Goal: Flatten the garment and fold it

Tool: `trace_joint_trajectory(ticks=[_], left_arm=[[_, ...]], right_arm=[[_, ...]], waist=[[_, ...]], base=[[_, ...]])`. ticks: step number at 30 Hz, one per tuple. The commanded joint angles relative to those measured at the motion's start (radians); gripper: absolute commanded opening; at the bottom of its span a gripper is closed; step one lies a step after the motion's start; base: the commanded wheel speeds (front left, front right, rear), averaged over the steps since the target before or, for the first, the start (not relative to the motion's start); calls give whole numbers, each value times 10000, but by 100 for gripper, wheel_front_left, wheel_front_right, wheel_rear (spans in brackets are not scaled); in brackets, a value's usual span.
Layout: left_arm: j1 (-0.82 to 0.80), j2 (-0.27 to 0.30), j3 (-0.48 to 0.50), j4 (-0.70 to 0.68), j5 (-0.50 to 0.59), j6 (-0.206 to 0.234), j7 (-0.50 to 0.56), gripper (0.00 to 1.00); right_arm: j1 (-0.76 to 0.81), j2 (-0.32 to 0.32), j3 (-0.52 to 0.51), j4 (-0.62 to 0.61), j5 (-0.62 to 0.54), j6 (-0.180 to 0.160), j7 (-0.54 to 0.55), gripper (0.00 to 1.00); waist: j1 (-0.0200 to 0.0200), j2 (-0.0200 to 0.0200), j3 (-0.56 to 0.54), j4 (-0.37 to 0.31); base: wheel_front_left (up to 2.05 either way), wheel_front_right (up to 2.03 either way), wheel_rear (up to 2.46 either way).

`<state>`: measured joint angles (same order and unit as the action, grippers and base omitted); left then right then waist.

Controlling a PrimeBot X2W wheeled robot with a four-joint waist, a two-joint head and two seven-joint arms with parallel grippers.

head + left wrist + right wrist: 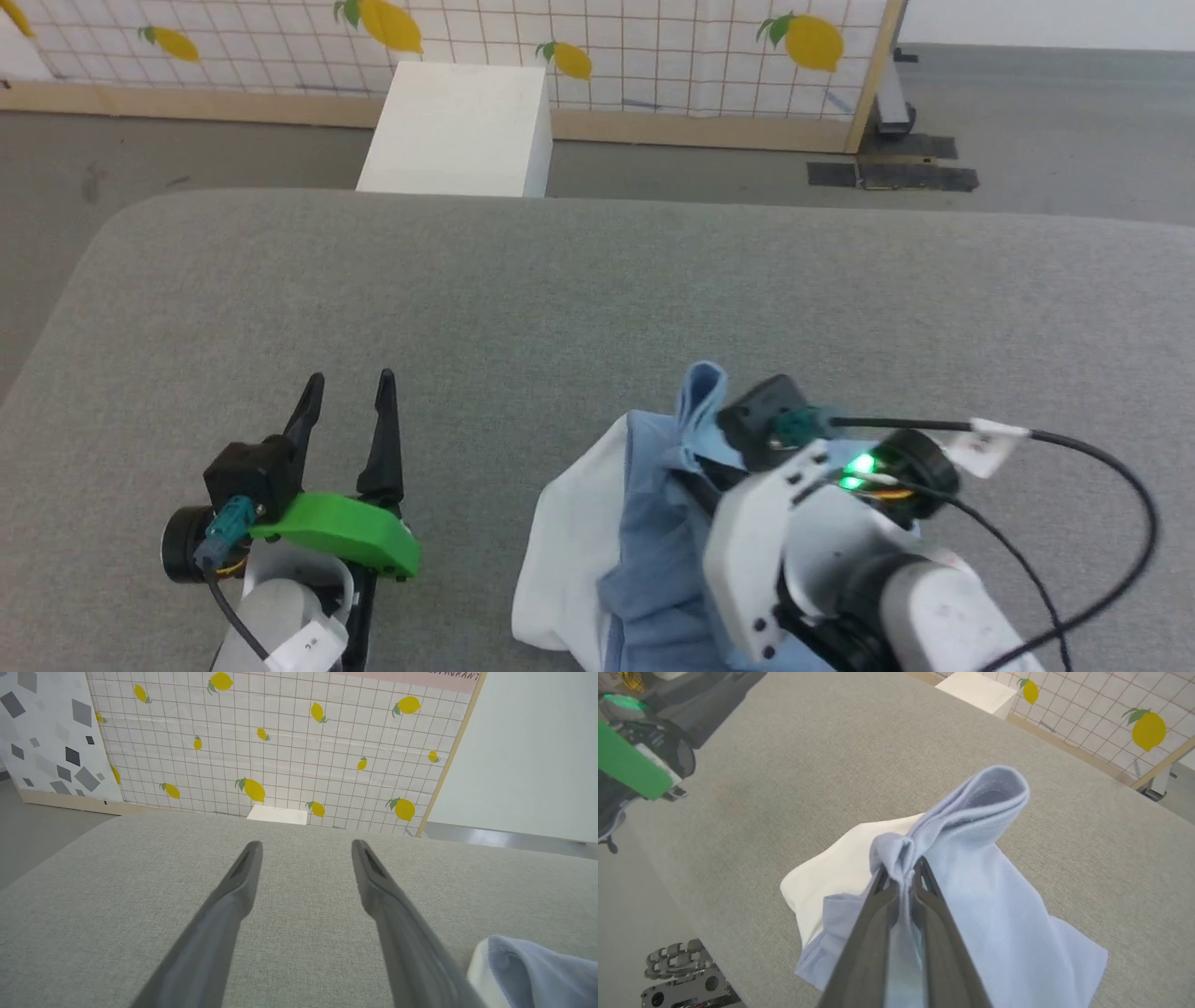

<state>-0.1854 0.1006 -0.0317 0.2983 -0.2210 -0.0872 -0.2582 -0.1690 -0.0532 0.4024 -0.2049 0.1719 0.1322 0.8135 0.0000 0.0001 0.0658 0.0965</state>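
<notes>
Right fingers [873, 933] pressed nearly together, pinching a bunched fold of the garment [994, 896] between them. A looped peak of blue fabric sticks out past the tips of the right gripper [901, 870]. Right forearm enters from the lower right in the head view, wrist tilted down, fingers aimed forward and a bit left, tips buried in cloth.

Garment crumpled, not flat. It sits near the robot-side edge of the grey upholstered surface [597, 299], right of centre. Peak points away from the robot, the rest trails back under the right arm, so the long axis runs roughly near-to-far. White cloth [840, 872] lies under and left of it, touching.

Left fingers [233, 896] spread well apart, nothing between them. Left gripper [350, 378] at lower left, pointing away from the robot over bare grey surface, well apart from the garment; not touching the surface.

Beyond the far edge: white box [457, 131] on the floor, lemon-print grid panel [653, 56] behind it.
</notes>
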Motion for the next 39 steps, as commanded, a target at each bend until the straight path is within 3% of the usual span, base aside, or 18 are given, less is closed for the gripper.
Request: trace_joint_trajectory(ticks=[1,11,12,13,18,23,30,35,39], left_arm=[[-191,-51,-8,-49,40,-44,-36,100],[-350,-197,-21,-4,120,-120,-36,100],[-360,-211,-25,14,130,-129,-36,100],[-366,-221,-29,29,138,-136,-36,100],[-301,-260,42,91,185,-155,-36,100],[-157,-265,157,78,243,-169,-36,100],[149,-246,302,-78,315,-163,-36,100],[243,-233,366,-174,335,-174,-36,100],[274,-245,376,-203,347,-187,-36,100]], right_arm=[[-371,11,256,523,75,-15,-310,0],[-1877,27,1781,4382,1509,-15,-2100,0],[-1966,28,1916,4690,1684,-15,-2183,55],[-2020,28,2021,4895,1831,-15,-2240,100],[-2152,28,2209,5268,2682,-15,-2853,100],[-1981,29,1571,4341,3443,-15,-4602,100],[-853,29,-776,2289,2611,-15,-7569,100],[421,29,-2779,1333,1785,-15,-8491,100],[1389,29,-4012,1417,1744,-15,-8531,100]], waist=[[0,-1,220,238],[0,-1,584,680],[0,-1,588,705],[0,-1,587,723],[0,-1,460,662],[0,-1,179,401],[0,-1,-195,-81],[0,-1,-261,-341],[0,-1,-287,-421]], base=[[0,0,0],[0,0,0],[0,0,0],[0,0,0],[0,0,0],[0,0,0],[0,0,0],[0,0,0],[0,0,0]])
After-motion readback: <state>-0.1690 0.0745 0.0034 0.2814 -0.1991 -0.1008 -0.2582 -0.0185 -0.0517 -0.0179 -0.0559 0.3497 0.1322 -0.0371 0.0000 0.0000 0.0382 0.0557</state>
